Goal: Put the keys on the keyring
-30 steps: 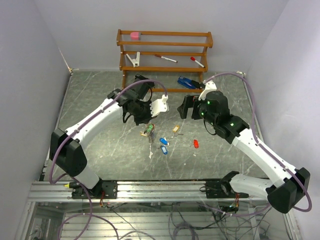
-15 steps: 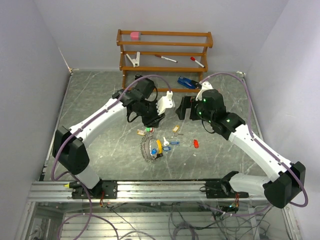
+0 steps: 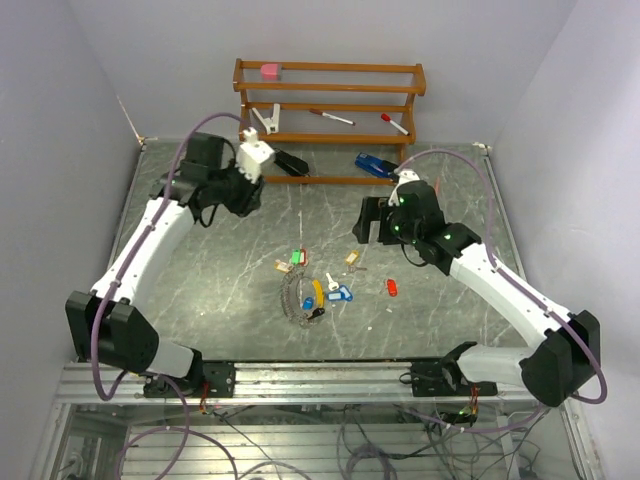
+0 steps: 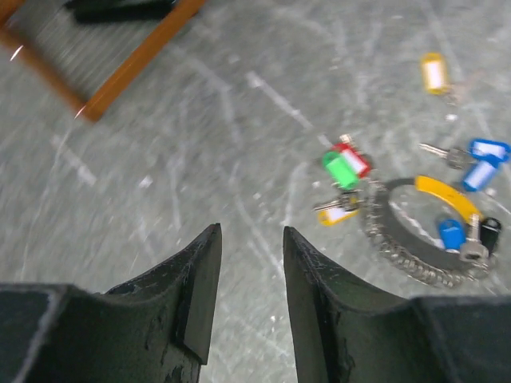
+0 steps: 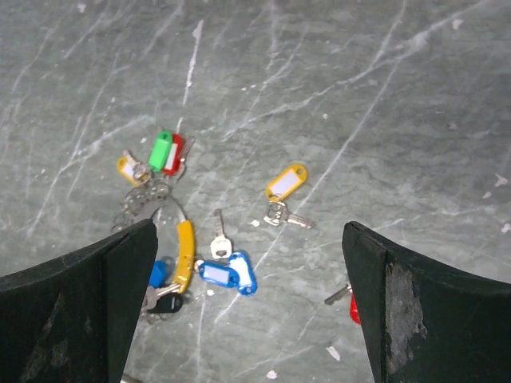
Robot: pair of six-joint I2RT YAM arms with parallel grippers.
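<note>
The keyring (image 3: 289,296) lies flat on the grey counter (image 3: 200,280), midway between the two arms. It is an oval whose long axis runs near to far, with the near end leaning a little to the right. At that near end sit a black tag (image 3: 316,314) and a blue tag (image 3: 308,302). A curved yellow piece (image 3: 318,291) follows the ring's right side. Whether these keys are threaded on the wire I cannot tell.

Just right of the ring, two blue-tagged keys (image 3: 340,294) lie side by side, and a bare key (image 5: 219,235) beside them points away from the arm bases. A red tag (image 3: 392,287) lies well apart to the right. At the ring's far end a green tag (image 3: 296,257) and a small yellow tag (image 3: 283,266) cluster together. A tan-yellow tag (image 3: 352,258) lies alone farther right.

Beyond it the right pincer (image 3: 370,218) hovers with its fingers spread wide and nothing in them. Farther still, the left pincer (image 3: 293,164) is near the foot of the wooden rack (image 3: 330,68), its fingers narrowly apart and holding nothing.
</note>
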